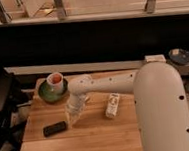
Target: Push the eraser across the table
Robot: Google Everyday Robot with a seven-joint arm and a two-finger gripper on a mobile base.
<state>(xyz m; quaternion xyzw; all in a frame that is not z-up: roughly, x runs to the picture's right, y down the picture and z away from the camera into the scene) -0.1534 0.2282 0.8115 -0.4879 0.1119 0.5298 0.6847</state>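
The eraser (55, 128) is a small black oblong block lying on the light wooden table (99, 140) near its left side. My gripper (71, 115) hangs at the end of the white arm (104, 84), low over the table, just right of and slightly behind the eraser. A small gap shows between them. A white remote control lies to the right of the gripper.
A green bowl (48, 94) with a white and orange cup (55, 80) in it stands at the table's back left corner. Dark equipment (3, 109) sits off the left edge. My bulky white arm body (162, 113) covers the table's right side.
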